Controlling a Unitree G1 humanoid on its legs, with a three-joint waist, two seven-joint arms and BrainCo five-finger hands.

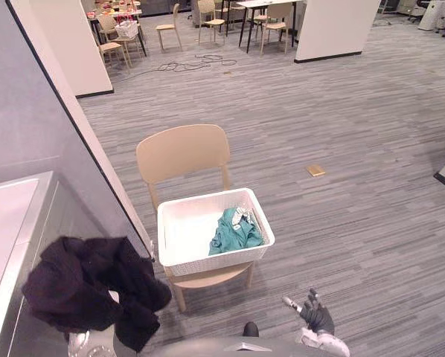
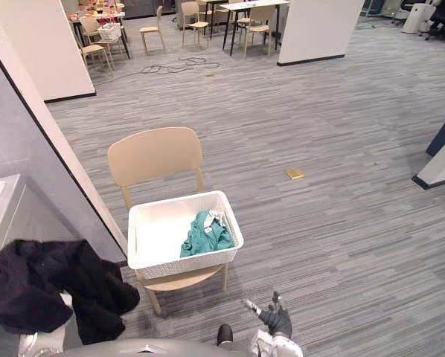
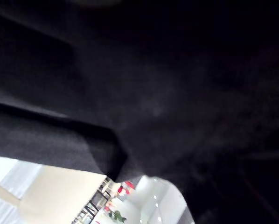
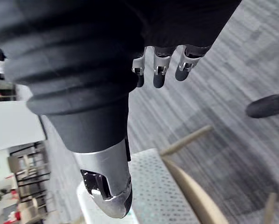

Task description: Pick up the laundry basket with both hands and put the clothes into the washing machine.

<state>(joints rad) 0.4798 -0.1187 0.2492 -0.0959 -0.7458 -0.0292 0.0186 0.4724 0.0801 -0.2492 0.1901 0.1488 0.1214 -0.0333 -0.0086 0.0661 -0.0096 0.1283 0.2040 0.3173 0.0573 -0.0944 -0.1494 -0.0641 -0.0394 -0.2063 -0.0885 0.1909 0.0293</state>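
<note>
A white laundry basket rests on the seat of a light wooden chair. Inside it, toward its right side, lies a teal garment with a bit of white cloth on top. A black garment hangs bunched at the lower left beside the washing machine and covers my left hand; the same black cloth shows close up in the left wrist view. My right hand is low at the right, in front of the chair and apart from the basket, open and holding nothing. Its thumb points toward the basket's rim.
A grey partition wall runs along the left, behind the washing machine. A small tan block lies on the carpet right of the chair. Tables and chairs stand far back, with cables on the floor.
</note>
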